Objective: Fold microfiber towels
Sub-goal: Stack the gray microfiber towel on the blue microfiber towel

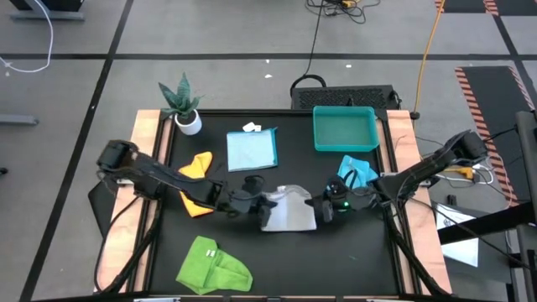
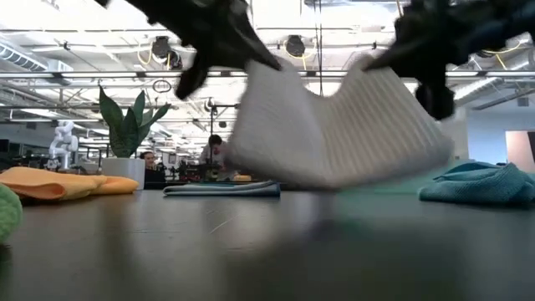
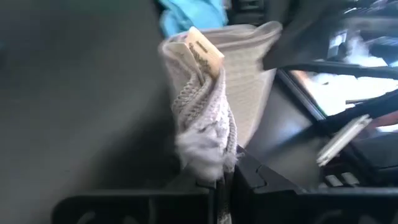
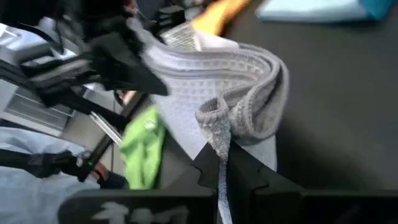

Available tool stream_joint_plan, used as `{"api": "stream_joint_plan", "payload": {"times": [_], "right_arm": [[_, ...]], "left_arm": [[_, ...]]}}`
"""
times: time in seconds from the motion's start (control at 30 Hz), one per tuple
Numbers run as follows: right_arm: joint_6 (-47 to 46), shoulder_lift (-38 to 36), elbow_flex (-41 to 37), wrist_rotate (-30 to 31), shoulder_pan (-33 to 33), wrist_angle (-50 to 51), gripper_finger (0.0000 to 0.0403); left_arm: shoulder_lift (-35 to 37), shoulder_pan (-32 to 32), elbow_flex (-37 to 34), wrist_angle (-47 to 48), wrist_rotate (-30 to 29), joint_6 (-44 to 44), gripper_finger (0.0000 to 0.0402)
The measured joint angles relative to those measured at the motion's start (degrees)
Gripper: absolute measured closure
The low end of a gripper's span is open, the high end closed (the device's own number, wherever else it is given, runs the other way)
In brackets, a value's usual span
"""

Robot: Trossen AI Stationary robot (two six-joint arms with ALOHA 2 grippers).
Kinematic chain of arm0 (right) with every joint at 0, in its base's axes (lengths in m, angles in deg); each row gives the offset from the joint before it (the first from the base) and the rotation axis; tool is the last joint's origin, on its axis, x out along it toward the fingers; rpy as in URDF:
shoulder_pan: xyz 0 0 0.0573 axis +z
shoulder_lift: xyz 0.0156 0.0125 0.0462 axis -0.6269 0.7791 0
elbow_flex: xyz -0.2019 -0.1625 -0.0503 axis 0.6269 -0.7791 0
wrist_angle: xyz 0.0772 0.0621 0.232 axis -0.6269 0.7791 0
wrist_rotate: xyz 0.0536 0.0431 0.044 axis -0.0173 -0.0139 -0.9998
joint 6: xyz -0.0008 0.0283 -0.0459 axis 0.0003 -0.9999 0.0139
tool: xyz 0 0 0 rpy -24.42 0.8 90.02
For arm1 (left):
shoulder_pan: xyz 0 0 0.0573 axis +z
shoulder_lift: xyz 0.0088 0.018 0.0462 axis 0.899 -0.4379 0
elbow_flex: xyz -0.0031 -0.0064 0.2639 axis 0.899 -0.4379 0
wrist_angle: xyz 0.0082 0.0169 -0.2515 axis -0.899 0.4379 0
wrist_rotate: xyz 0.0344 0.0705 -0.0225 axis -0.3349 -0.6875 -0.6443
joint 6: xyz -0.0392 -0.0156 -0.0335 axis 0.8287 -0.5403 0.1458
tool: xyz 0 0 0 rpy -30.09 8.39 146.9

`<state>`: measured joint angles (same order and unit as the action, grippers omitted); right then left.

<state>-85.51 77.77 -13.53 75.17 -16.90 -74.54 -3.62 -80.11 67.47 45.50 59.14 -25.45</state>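
Note:
The white-grey towel [image 1: 289, 211] hangs lifted between my two grippers near the table's middle. In the low view the towel [image 2: 334, 134] sags in a curve between them, and I cannot tell whether its lower edge touches the table. My left gripper [image 1: 256, 198] is shut on its left end and my right gripper [image 1: 323, 206] on its right end. The light blue towel [image 1: 252, 149] lies folded flat at the far middle. A yellow-orange towel [image 1: 198, 168] lies partly under my left arm. The turquoise towel [image 1: 357, 172] lies crumpled at the right. The lime green towel [image 1: 214, 267] lies near the front left. My left gripper [image 3: 227, 171] pinches a bunched corner [image 3: 205, 146] of the white-grey towel between its two fingers, several layers gathered. The cloth stretches away from the fingers toward the other gripper, with a sewn label [image 3: 205, 50] showing on its edge. My right gripper [image 4: 221, 165] pinches a bunched edge [image 4: 214, 121] at the towel's right end between its two fingers. The towel runs from there across to the left gripper [image 4: 134, 59], slack and curved in between.
A teal tray [image 1: 344, 127] stands at the far right of the black mat. A potted plant [image 1: 183, 105] stands at the far left corner. Bare mat lies in front of the held towel, between the green towel and the right edge.

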Motion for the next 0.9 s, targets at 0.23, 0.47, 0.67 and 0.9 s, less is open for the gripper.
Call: {"api": "stream_joint_plan", "payload": {"times": [0.23, 0.47, 0.67, 0.9], "right_arm": [[7.18, 1.31, 5.98, -1.22, -7.76, 1.59, 0.0402], [13.26, 8.75, 11.71, -12.72, -20.53, 1.02, 0.0403], [18.98, 17.87, 17.92, -22.29, -30.19, 0.75, 0.0403], [21.82, 26.08, 24.52, -28.77, -38.11, 0.84, 0.0403]], "left_arm": [[8.55, 0.12, 0.22, 17.62, -7.27, 1.46, 0.0392], [11.46, 5.54, -0.06, 29.78, -8.86, 0.81, 0.0392], [11.29, 13.35, 0.05, 34.15, -8.82, -0.54, 0.0392], [11.43, 22.80, 0.13, 38.60, -6.35, -5.50, 0.0392]]}}
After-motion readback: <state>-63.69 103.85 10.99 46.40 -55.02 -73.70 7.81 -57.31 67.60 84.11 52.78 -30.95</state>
